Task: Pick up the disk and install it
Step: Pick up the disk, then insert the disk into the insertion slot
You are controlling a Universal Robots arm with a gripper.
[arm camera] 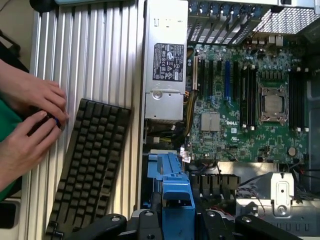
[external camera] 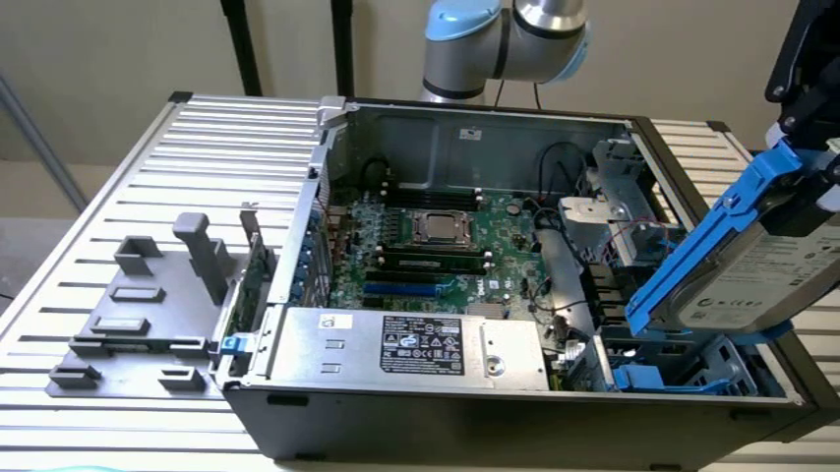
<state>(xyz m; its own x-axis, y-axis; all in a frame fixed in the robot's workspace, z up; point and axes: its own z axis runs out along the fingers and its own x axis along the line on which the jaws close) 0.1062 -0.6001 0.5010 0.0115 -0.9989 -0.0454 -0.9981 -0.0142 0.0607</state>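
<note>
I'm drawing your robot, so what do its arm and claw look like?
The arm is made of round silver-grey tubes with shiny light-blue caps on the joints. The claw is black, with chunky angular parts and small round silver screws.

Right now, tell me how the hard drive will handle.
The hard drive looks rigid: metal body, blue carrier rails. Probably heavy for its size; tilted steeply, it might slip. Likely fragile if knocked against the computer case.
</note>
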